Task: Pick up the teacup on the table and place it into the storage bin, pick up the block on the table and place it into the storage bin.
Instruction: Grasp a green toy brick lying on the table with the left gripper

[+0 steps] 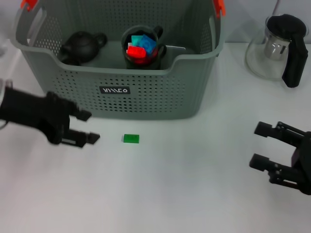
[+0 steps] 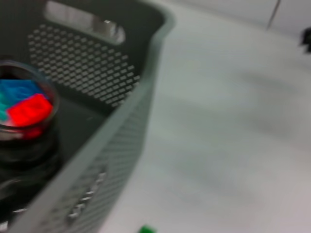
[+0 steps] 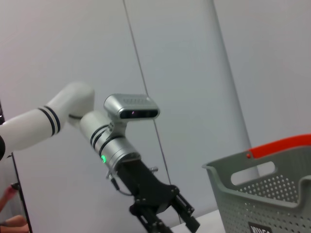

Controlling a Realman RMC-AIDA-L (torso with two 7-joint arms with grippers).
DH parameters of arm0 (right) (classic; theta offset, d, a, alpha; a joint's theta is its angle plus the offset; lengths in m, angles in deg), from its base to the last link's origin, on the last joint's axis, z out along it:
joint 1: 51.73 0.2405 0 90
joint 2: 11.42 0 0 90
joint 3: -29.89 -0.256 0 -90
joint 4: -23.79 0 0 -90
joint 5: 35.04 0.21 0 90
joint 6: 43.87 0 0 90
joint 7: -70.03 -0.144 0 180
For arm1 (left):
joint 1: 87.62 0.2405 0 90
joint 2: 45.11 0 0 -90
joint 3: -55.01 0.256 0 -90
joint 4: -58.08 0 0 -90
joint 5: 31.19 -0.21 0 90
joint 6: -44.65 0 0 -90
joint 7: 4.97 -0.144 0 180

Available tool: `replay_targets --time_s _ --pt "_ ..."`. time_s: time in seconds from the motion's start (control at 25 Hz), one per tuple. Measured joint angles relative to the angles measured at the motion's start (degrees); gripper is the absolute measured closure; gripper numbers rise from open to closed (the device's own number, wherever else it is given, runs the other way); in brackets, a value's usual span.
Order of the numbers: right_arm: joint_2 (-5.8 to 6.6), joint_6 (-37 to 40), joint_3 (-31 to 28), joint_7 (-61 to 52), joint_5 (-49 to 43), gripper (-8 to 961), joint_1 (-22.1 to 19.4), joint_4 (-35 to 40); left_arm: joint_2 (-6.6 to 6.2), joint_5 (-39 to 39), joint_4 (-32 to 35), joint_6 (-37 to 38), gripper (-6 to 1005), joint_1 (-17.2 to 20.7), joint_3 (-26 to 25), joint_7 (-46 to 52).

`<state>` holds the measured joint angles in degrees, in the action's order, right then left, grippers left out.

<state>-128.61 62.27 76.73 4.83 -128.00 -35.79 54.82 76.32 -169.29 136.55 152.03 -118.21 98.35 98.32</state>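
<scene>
The grey perforated storage bin (image 1: 146, 92) stands at the back of the white table. Inside it a dark teacup (image 1: 142, 48) holds red and blue blocks; the left wrist view shows that teacup (image 2: 24, 111) behind the bin wall (image 2: 121, 126). A small green block (image 1: 130, 139) lies on the table just in front of the bin, and shows again as the block (image 2: 146, 229). My left gripper (image 1: 94, 126) hovers open and empty a short way left of the block. My right gripper (image 1: 254, 145) is open and empty at the right, far from both.
A black teapot (image 1: 82, 46) sits in the bin's left part. A glass kettle with a black handle (image 1: 279, 48) stands at the back right. The right wrist view shows the left arm (image 3: 121, 145) and the bin's end (image 3: 262, 194).
</scene>
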Motion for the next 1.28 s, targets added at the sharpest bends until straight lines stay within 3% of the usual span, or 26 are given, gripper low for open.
replay_targets --time_s 0.24,0.48,0.64,0.88,1.28 --pt "0.51 0.07 -0.97 -3.21 -0.03 127 0.29 0.17 0.4 -10.91 0.35 -5.2 369 -4.87 8.14 2.97" --pt "0.53 -1.87 -1.0 -6.22 -0.42 128 1.05 0.18 2.79 -11.37 -4.24 -16.43 367 -2.96 15.13 -5.22" --pt "0.55 -1.76 -1.24 -7.81 -0.5 128 1.22 0.25 2.82 -8.69 -8.71 -25.8 368 -1.45 20.69 -7.93" --pt "0.5 -1.75 -2.24 -8.92 -0.76 127 1.36 -0.07 2.71 -9.25 -14.69 -29.3 371 -4.55 23.13 -2.56" --pt "0.4 -1.84 -2.37 -8.99 -0.76 128 0.88 -0.25 3.05 -8.76 -15.06 -31.26 372 -4.41 26.2 -0.44"
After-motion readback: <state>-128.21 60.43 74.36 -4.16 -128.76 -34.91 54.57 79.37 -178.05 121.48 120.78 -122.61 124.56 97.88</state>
